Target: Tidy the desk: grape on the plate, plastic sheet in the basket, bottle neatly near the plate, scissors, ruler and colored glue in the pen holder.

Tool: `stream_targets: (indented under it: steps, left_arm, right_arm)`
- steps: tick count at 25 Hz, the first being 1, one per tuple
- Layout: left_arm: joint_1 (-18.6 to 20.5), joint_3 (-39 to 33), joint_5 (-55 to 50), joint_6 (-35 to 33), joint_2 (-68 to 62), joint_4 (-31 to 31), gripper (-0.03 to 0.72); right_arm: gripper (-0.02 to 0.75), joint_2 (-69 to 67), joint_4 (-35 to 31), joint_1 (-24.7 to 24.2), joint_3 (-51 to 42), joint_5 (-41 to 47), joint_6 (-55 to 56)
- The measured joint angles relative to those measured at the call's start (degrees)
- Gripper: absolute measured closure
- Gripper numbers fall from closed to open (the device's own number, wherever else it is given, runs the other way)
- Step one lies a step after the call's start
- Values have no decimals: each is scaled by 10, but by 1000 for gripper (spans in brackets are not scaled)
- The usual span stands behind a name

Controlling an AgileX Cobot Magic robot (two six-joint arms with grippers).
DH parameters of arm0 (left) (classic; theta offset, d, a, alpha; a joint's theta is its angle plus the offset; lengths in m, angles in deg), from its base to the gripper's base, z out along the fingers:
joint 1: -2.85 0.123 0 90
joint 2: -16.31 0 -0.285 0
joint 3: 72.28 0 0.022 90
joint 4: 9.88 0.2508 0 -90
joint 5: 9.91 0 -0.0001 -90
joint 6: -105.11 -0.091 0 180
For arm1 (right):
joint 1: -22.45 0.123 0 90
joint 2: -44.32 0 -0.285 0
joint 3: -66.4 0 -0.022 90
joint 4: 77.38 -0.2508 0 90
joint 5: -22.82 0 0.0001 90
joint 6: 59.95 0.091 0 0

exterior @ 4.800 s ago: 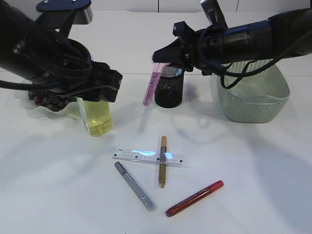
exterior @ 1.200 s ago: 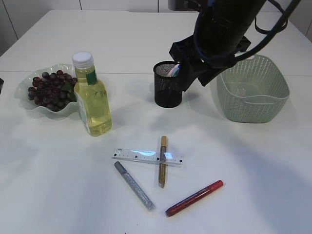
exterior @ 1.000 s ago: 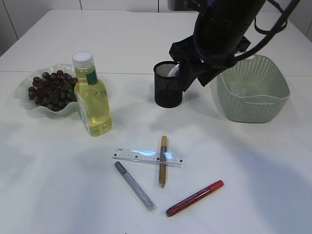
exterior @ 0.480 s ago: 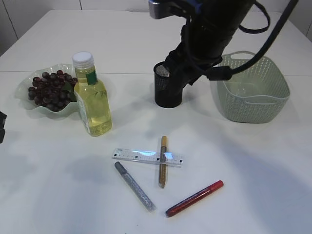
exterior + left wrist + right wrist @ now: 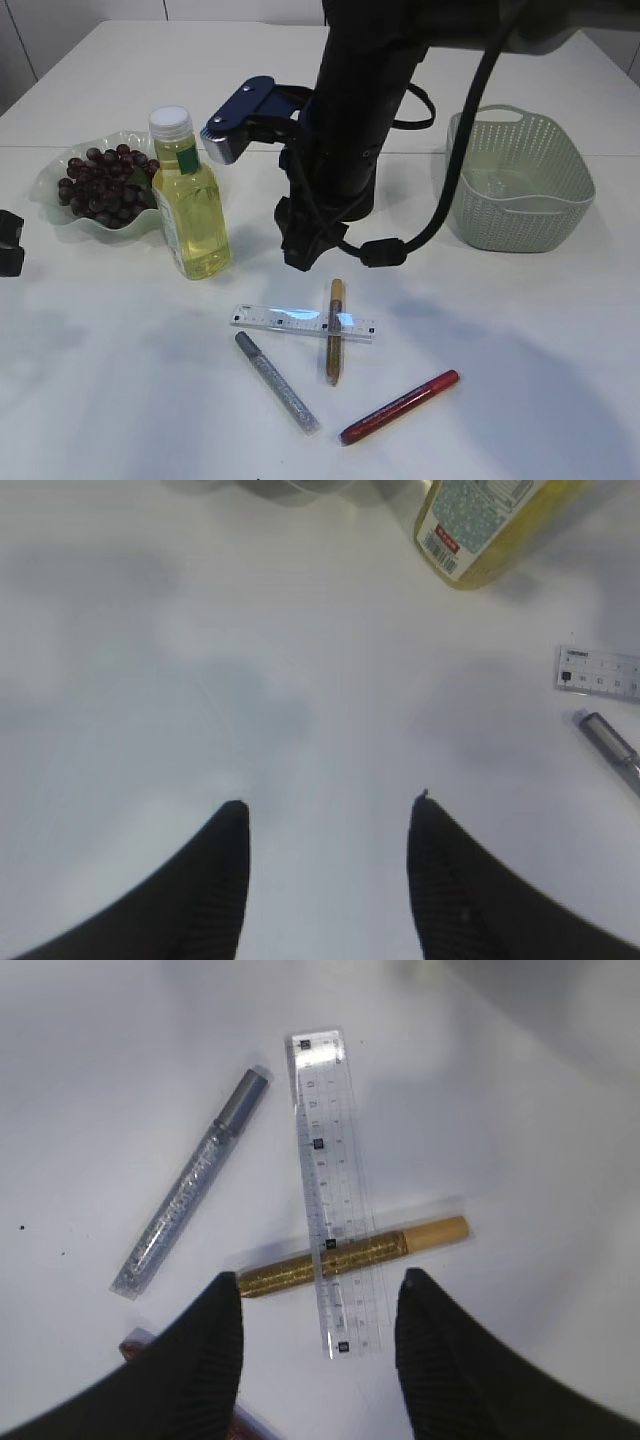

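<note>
Right gripper (image 5: pixel 318 1305), fingers spread and empty, hangs right over the gold glue pen (image 5: pixel 350 1256), whose long axis runs across the gap, under the ruler (image 5: pixel 328 1188).

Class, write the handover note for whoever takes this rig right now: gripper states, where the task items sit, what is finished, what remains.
Right gripper: open, empty, hovering over the ruler and gold glitter glue.
Left gripper: open, empty, over bare table at the left edge.
Done: grapes on the plate; bottle upright beside the plate.
Basket: hard to make out whether anything is in it. Pen holder hidden behind the right arm.
Left: the ruler lies over the gold glue; silver glitter glue and red glitter glue lie on the table. All go in the pen holder. Scissors not visible.
</note>
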Motion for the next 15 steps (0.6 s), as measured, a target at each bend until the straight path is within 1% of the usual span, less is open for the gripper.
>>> stream_targets:
  steps: [6, 15]
  left_arm:
    - [0, 0, 0, 0, 0, 0, 308]
    - [0, 0, 0, -9, 0, 0, 308]
  right_arm:
    - [341, -36, 0, 16, 0, -16, -6]
    - [341, -82, 5, 17, 0, -26, -27]
